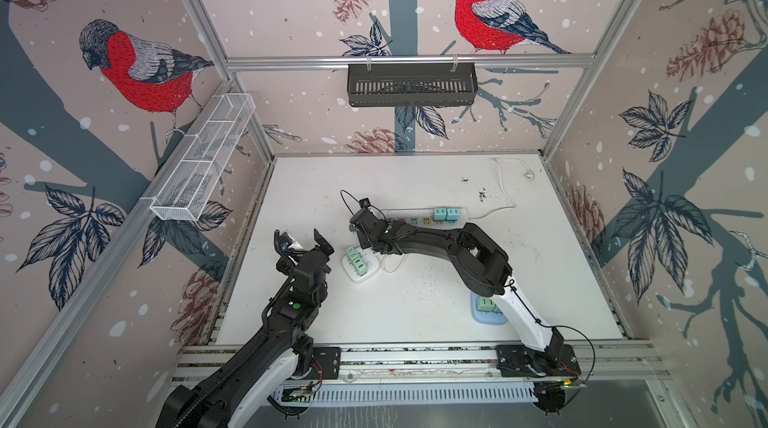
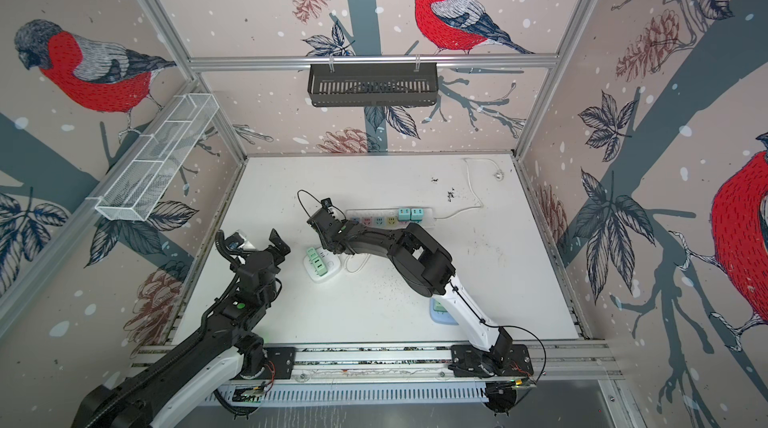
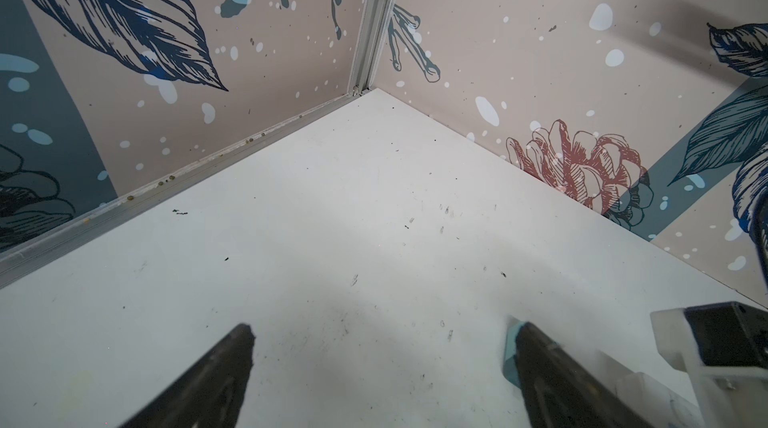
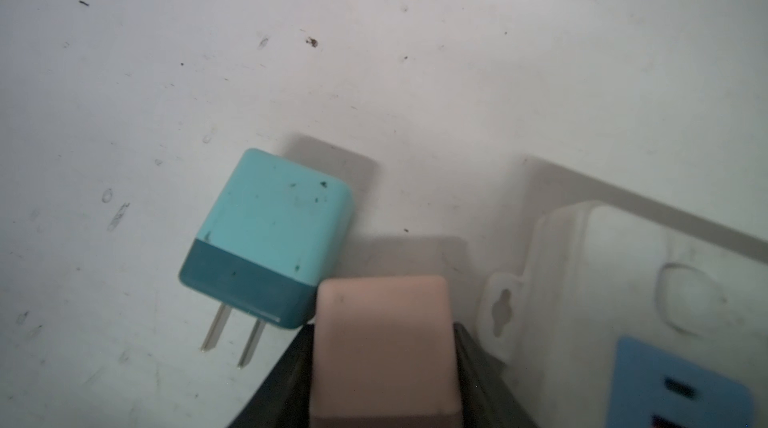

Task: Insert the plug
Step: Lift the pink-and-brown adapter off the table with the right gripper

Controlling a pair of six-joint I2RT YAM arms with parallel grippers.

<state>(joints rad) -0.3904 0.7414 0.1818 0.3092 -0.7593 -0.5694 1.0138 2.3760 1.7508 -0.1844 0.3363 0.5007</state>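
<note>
- Nearest the base rail, a pale blue block (image 1: 482, 317) with a green plug (image 1: 484, 303) on it lies partly under the right arm.
- The left gripper (image 3: 384, 330) hangs over bare table (image 3: 374, 218) on the left, its claw spread wide and holding nothing.
- Just right of it, a small white power strip (image 1: 356, 277) carries a row of green plugs (image 1: 356, 259).
- The right gripper (image 4: 382, 326) reaches across the middle to the left end of the long power strip (image 1: 415, 212). Its claw is narrow, and both fingers (image 4: 282, 384) lie against the sides of the pink plug (image 4: 380, 347).
- The pink plug is in no socket. It sits just beside the strip's end tab (image 4: 503, 313), and the blue socket (image 4: 681, 384) is near.
- A teal plug (image 4: 270, 234) lies on its side on the table just beside the pink one, with its two prongs (image 4: 232, 334) bare.
- Farther along the long strip, two teal plugs (image 1: 446, 213) stand side by side, plugged in.
- On the walls hang a black basket (image 1: 411, 87) and a white mesh basket (image 1: 203, 159).
</note>
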